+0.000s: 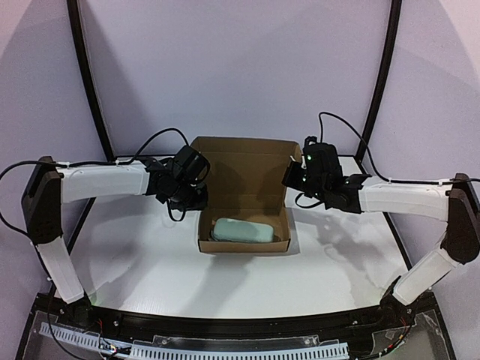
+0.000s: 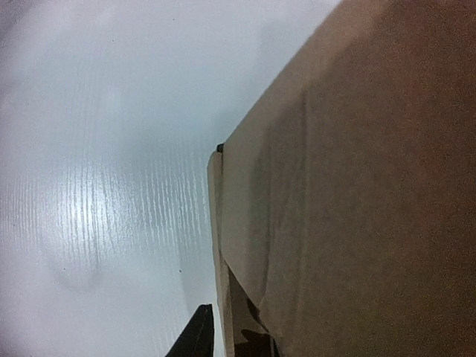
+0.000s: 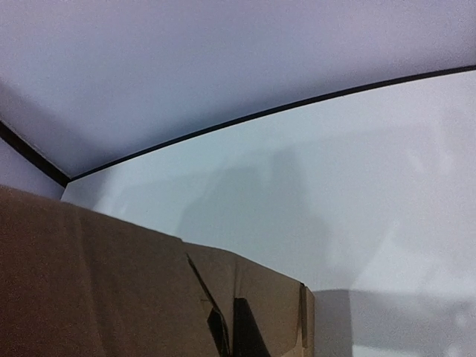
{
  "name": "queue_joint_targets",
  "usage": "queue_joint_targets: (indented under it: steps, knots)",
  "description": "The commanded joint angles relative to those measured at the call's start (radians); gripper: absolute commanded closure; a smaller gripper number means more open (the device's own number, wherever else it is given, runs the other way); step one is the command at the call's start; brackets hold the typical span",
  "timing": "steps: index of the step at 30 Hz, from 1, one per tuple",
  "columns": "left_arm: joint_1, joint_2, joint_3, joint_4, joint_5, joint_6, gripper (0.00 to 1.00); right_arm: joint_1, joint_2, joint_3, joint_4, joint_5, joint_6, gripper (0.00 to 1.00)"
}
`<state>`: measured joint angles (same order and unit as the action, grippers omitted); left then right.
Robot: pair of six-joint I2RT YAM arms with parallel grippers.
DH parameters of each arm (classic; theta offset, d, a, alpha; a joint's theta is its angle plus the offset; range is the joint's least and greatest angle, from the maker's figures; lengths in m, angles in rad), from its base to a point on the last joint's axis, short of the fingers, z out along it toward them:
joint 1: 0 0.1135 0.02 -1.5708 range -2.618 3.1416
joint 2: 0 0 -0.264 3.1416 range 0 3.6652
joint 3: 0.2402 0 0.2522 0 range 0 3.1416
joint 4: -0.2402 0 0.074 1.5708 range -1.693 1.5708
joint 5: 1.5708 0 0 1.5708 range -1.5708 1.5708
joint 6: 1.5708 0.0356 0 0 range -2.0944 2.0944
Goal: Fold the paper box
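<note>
Overall, only the top view shows the whole scene. The paper box (image 1: 244, 180) is seen at the middle of the white table (image 1: 142, 255), between the two arms. A pale greenish object (image 1: 241, 231) is seen lying in its tray, and neither wrist view shows it. The left wrist view is largely filled by a brown cardboard wall (image 2: 349, 208), with bare table to its left. The right wrist view shows a cardboard edge with a slit (image 3: 111, 290) low in the picture, the table beyond it and a black frame rod (image 3: 260, 115) crossing behind.

The box is noted as plain brown corrugated board. It is partly formed: front and side walls are raised into a shallow tray, and the lid panel stands upright at the far side.

The left arm is extended inward from the left, forearm roughly level, and the left gripper (image 1: 196, 196) is placed at the tray's left wall near the lid. In its wrist view, one dark finger (image 2: 197, 338) is seen outside the wall edge and a dark part just inside it, so the wall is taken to be pinched between them. The right arm is extended inward from the right in a mirrored pose. The right gripper (image 1: 291, 178) is placed at the right edge of the lid. Its fingers (image 3: 239, 327) are pressed together at the cardboard slit. Whether any board is caught between them cannot be told.
</note>
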<state>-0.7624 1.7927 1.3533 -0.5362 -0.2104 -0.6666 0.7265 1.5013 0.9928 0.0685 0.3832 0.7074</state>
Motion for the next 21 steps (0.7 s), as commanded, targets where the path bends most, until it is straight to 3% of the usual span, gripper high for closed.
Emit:
queue_joint_targets:
  steps: [1,21]
  knots:
    - [-0.008,-0.047,-0.034,0.057,0.077,0.055,0.72,0.025,0.043,-0.085,0.029,-0.113,-0.058,1.00]
    - [-0.010,-0.061,-0.204,0.190,0.175,0.034,0.73,0.036,0.044,-0.263,0.249,-0.214,-0.245,1.00]
